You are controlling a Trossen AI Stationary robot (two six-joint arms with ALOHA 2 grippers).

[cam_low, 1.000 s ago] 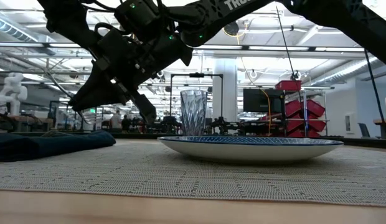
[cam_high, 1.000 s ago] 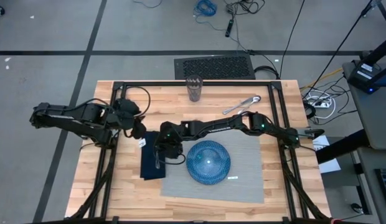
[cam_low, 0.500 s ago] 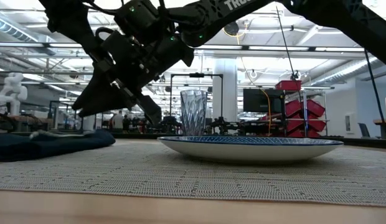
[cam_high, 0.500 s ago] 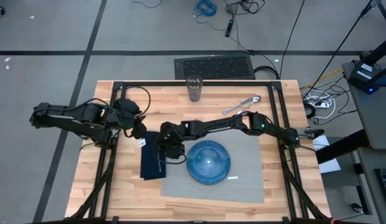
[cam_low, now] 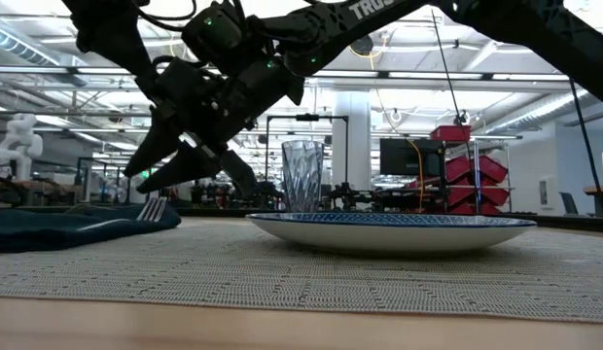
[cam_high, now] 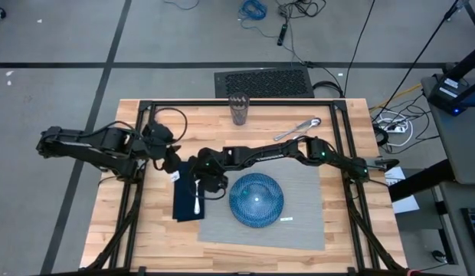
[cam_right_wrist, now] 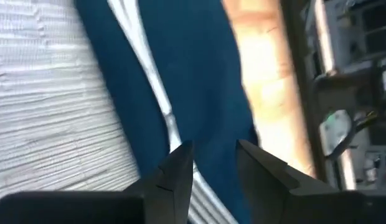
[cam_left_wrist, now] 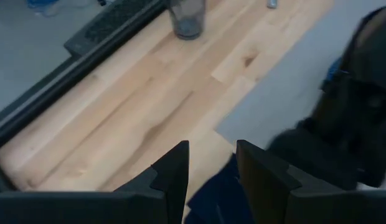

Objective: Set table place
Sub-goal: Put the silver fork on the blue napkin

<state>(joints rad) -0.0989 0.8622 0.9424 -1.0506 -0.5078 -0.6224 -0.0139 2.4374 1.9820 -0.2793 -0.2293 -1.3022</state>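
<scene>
Your right gripper [cam_high: 198, 186] hangs jaws apart over the fork [cam_high: 197, 201], which lies on the navy napkin [cam_high: 187, 201] left of the blue plate [cam_high: 256, 200] on the grey placemat [cam_high: 306, 222], where cutlery belongs, while your left gripper [cam_high: 174, 162], slightly apart and empty, waits nearby.

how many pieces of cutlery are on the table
2 in view: a fork lying on the navy napkin left of the plate, and a spoon on bare wood near the far edge. Another piece beside the spoon looks mostly hidden under your right arm.
</scene>
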